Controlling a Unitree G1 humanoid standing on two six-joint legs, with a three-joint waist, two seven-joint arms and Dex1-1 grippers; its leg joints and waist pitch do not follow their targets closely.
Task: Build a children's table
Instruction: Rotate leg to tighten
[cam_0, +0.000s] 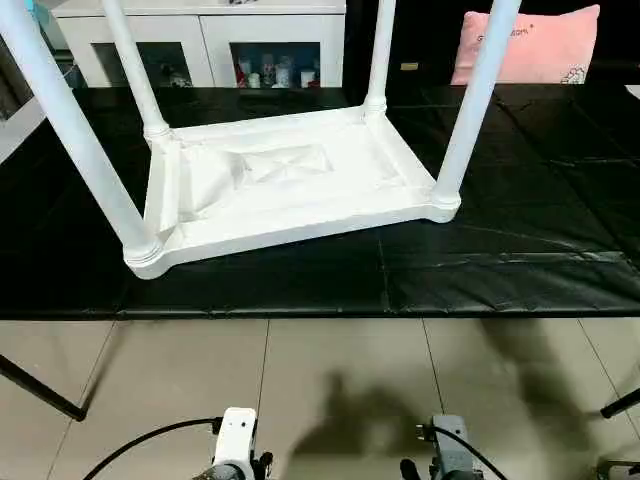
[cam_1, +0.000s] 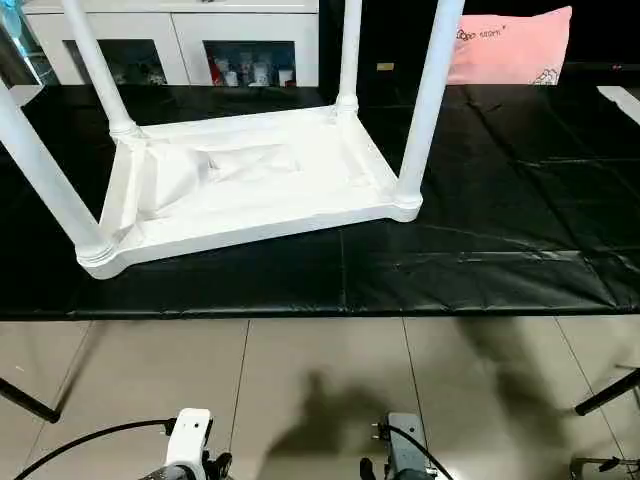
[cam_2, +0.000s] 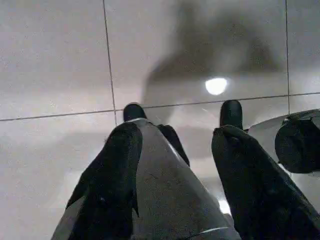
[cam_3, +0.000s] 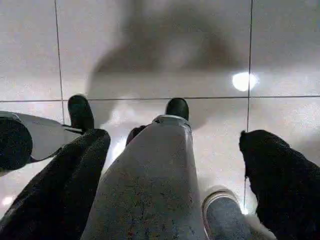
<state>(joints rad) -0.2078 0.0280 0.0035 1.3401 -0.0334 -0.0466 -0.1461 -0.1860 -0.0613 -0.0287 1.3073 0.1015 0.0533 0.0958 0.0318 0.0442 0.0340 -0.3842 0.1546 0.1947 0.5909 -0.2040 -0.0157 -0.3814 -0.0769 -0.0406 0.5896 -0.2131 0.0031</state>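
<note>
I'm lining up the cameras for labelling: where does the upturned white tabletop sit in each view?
Left eye view: tabletop centre-left, upper half, on the black mat.
Right eye view: tabletop further left, upper half.
Left wrist view: aimed at floor tiles.
Right wrist view: aimed at floor tiles.
Shared landmark: pink cushion, top right in both eye views.

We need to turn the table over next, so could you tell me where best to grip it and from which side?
Probably the near right leg, low down just above its socket. It stands upright from the upside-down tabletop on the black mat, nearest the robot's side, with open space around it. Come in level from the near edge, fingers either side of the tube; it looks thicker there, so likely firmer.
</note>
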